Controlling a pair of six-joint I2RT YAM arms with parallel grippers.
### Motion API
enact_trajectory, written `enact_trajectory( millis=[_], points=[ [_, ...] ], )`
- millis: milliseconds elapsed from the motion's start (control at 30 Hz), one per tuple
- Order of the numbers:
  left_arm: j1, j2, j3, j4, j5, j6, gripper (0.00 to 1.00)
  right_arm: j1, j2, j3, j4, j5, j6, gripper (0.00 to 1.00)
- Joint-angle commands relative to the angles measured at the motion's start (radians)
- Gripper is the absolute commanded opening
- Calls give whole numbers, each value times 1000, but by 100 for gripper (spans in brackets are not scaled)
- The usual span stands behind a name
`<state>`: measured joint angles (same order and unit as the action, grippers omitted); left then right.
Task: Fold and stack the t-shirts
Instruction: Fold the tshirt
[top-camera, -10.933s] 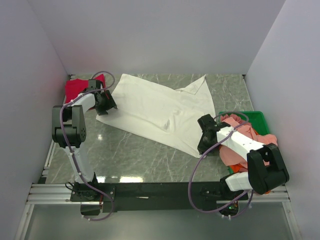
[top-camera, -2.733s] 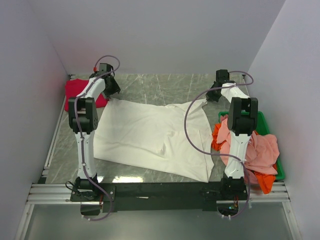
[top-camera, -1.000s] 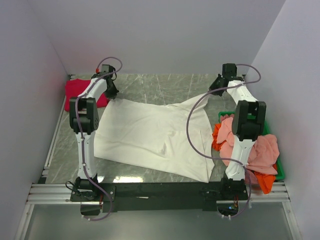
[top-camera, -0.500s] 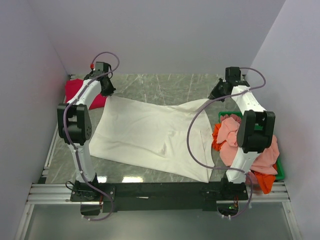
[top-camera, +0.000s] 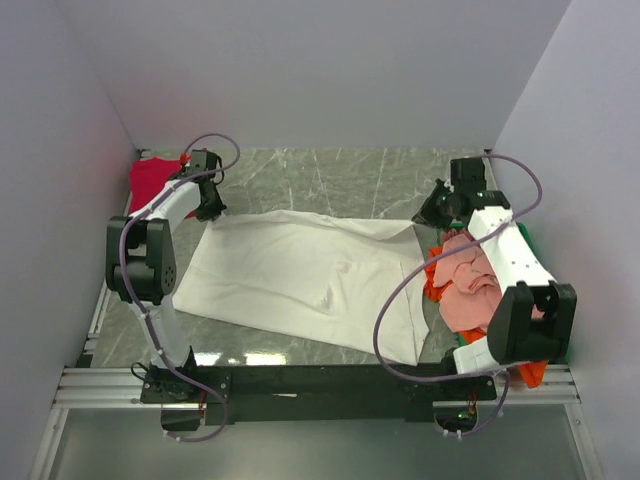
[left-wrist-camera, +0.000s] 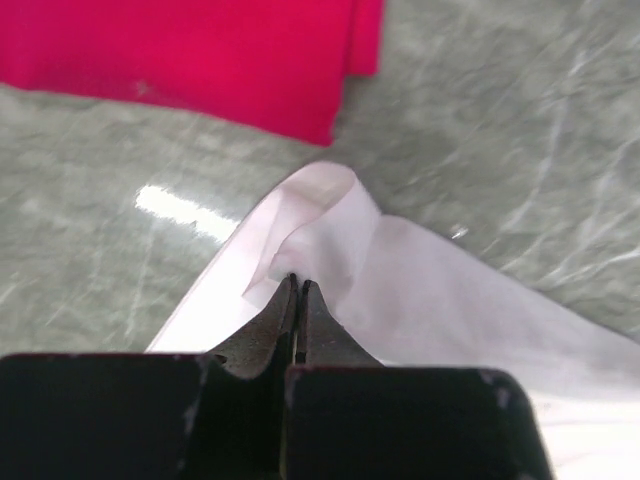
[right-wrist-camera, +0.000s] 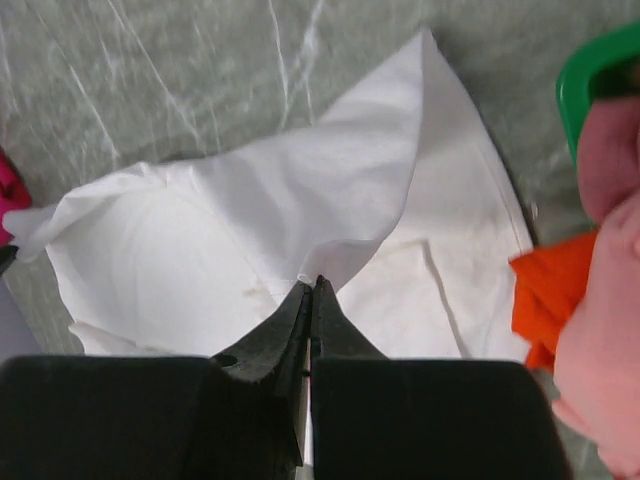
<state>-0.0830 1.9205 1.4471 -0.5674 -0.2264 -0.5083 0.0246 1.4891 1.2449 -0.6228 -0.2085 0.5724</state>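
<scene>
Left tool (left-wrist-camera: 297, 285), right tool (right-wrist-camera: 308, 285) — both pinching white tee (top-camera: 300, 270) corners

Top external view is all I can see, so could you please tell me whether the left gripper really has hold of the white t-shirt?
Observer: Yes. The left wrist view shows the left gripper shut on a raised fold at a corner of the white t-shirt.
Operator: Thank you. Is that corner touching the shirt beside it?
Observer: No. The crimson t-shirt lies flat beyond it, with bare marble between them.
Operator: And the other arm, please?
Observer: The right wrist view shows the right gripper shut on a lifted white edge, with the green bin rim off to one side.
</scene>
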Motion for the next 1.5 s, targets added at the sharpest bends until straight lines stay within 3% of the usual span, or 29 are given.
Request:
enact_trajectory(
  millis=[0,467,767,1100,1467],
  points=[
    [-3,-106,-45,44,-70,43,0,18,-107,-76,-41,11,26,0],
    [6,-235,-215,75,-103,79,0,141,-460,-334,-149,47,141,0],
    [22,-321,-323,93,-103,68,0,164,-644,-372,-251,87,198,0],
    [48,-354,-343,93,-90,71,0,169,-716,-357,-344,98,187,0],
    [60,-410,-418,89,-91,79,1,224,-831,-467,-397,67,251,0]
  ],
)
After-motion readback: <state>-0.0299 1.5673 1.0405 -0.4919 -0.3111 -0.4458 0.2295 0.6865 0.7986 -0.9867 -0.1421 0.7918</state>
